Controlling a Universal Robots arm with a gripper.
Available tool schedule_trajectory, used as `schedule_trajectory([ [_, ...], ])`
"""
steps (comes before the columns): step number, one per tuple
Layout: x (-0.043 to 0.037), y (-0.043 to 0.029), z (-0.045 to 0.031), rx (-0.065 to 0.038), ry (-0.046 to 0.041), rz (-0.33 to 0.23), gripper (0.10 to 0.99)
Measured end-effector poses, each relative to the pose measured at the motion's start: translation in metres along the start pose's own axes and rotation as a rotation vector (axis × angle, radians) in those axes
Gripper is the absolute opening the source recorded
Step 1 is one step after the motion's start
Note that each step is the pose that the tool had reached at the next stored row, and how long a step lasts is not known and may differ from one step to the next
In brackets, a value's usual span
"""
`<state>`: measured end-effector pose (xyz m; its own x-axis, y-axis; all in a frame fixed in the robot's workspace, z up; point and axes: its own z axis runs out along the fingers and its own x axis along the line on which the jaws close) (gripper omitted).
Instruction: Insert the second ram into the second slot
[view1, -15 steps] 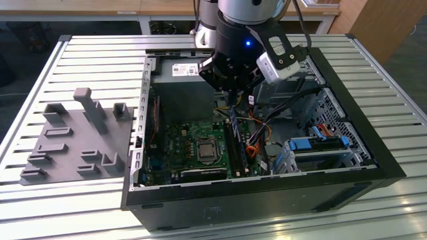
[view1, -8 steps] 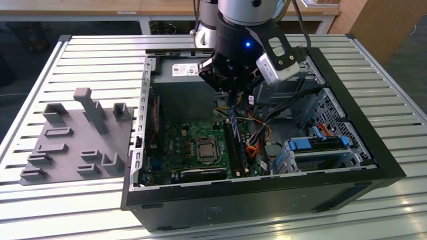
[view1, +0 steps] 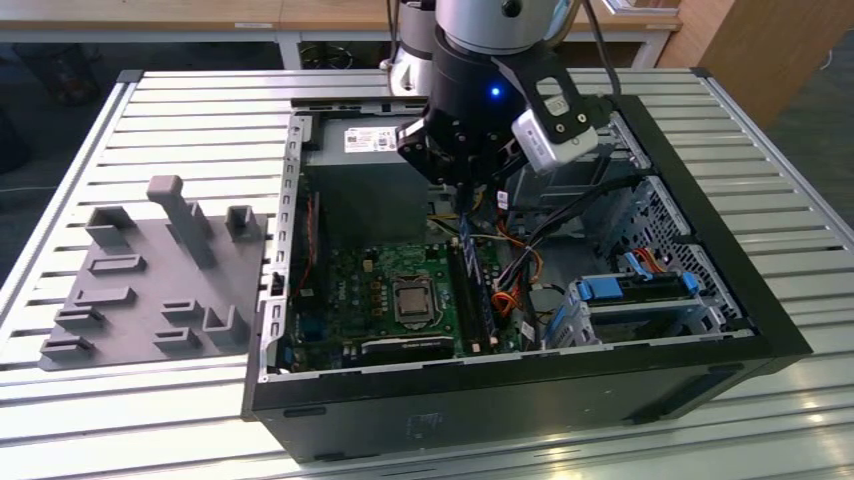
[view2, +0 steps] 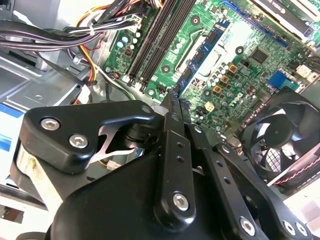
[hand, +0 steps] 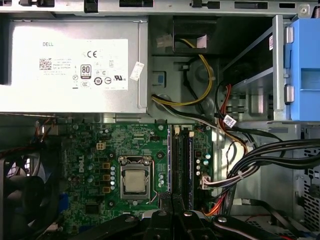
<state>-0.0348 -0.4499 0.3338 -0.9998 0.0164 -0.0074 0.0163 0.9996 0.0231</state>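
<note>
Robotics laboratory or test workshop. A slatted aluminium-profile table (view1: 160, 110) carries an opened desktop computer case (view1: 534, 410) lying on its side, with its motherboard (hand: 95, 150) and power supply (hand: 75, 65) exposed, beside a grey fixture tray (view1: 147, 290) of pegs and slots. An industrial robot arm (view1: 481, 60) with a gripper (view1: 463, 205) stands over the case, and wooden workbenches (view1: 200, 12) line the background of the exterior view.
</note>
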Motion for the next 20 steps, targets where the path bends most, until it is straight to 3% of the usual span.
schedule_trajectory([
  [20,0.0,-0.0001,0.0058,0.0,0.0,0.0,0.118],
])
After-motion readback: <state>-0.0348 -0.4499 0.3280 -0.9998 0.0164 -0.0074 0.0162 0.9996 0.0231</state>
